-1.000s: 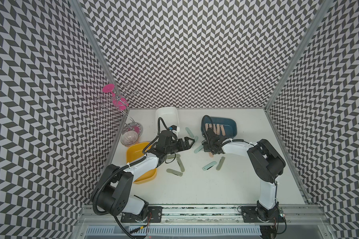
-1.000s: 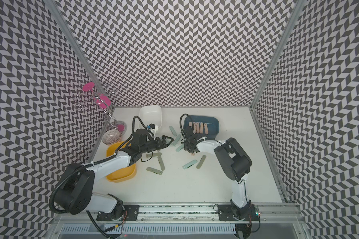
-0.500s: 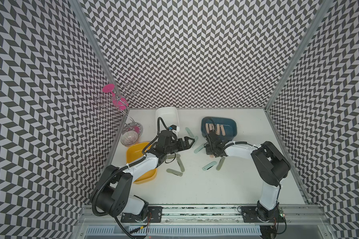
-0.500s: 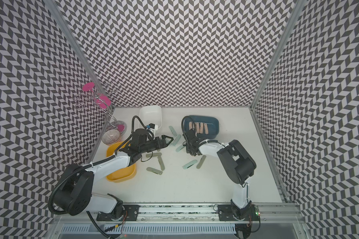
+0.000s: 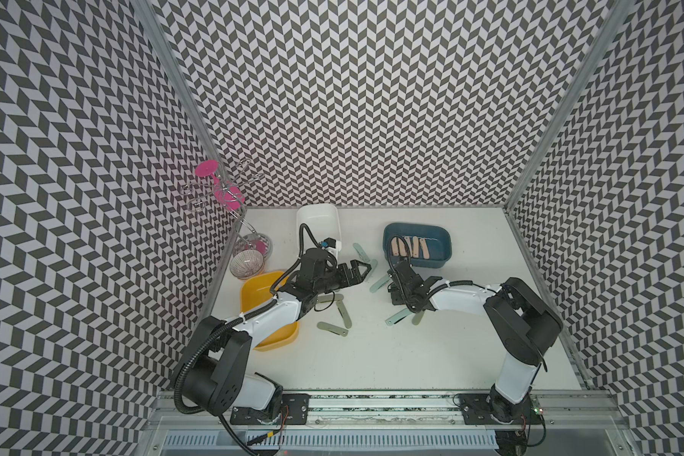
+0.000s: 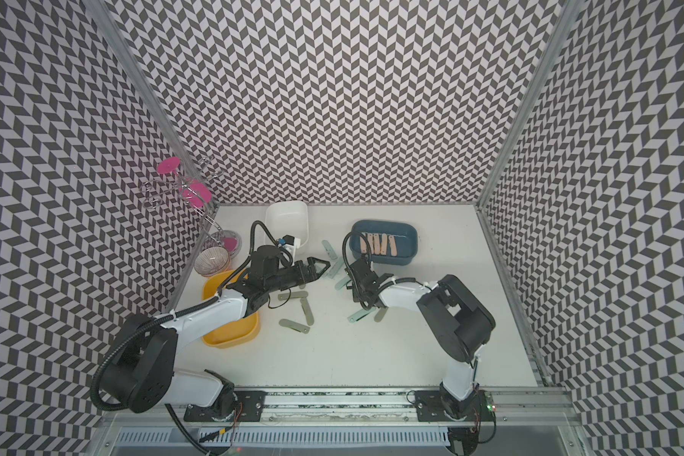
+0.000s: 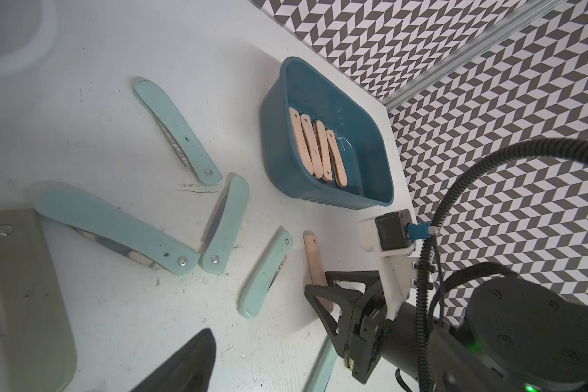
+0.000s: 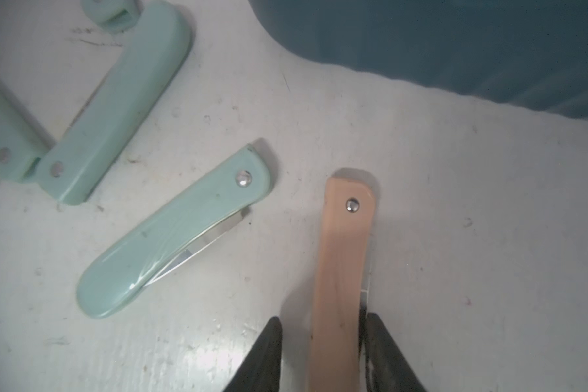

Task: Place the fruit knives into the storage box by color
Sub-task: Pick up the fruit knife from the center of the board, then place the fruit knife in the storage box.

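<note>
Drawn back a little toward its base and settled low on the counter (image 5: pixel 411 355) over the last second, the right arm's elbow swinging outward with it. Stands now with the right pincer (image 8: pixel 323 317) narrowly apart, straddling the near end of a peach knife (image 8: pixel 345 258) that lies flat: close against 1 finger, a sliver of shadow showing at the other, so not clamped yet by the look of it. Runs lengthwise straight out from between the fingers, rivet end farthest, aimed at the near wall of the blue box (image 7: pixel 319 197) just beyond. Holds 4 peach knives (image 7: pixel 314 149) in there already, side by side on the floor. Leaves 1 mint knife (image 8: pixel 170 234) just beside at a slant, more mint ones past it, then olive knives (image 5: pixel 332 327) nearer the yellow bin (image 5: pixel 249 292). Hovers wide apart above the mint cluster with the left pincer (image 5: pixel 366 269), clearly farther from the peach knife than the right. Probably calls for closing across the narrow width, lifting, then carrying forward along that same axis over the wall. Risks a droop or twist, gripped so near 1 end.
</note>
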Motion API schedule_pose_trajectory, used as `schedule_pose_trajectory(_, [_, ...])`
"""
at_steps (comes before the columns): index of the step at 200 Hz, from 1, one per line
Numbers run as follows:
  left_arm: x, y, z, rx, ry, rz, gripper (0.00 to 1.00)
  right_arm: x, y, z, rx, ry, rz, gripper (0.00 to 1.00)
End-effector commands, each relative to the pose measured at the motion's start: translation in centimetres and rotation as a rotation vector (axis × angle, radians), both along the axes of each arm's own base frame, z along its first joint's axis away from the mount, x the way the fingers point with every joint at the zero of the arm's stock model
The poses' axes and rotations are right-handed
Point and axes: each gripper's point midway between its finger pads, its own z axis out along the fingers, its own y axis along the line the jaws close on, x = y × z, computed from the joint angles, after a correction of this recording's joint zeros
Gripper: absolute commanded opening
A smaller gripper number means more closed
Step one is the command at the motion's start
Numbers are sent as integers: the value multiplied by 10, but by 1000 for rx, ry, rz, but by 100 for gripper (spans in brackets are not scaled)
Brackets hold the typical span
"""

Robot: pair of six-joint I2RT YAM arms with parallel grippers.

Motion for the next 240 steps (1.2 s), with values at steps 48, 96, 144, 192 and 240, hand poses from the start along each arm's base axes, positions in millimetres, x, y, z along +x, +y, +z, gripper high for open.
schedule_pose_trajectory(48, [-2,1,12,-24,-37,1,98,-54,-23,-48,-78,213,-5,34])
schedule_pose_trajectory(96, [-1,1,12,-27,-36,1,98,-51,-20,-44,-72,201,0,20])
schedule_pose_trajectory(144, [3,-3,21,-40,-45,-8,98,-31,-7,0,-23,111,8,17])
schedule_pose_trajectory(192, [12,-15,36,-78,-52,-31,98,-15,3,54,43,16,10,17])
schedule_pose_trajectory(240, [20,-28,59,-116,-80,-52,98,2,8,111,111,-83,10,17])
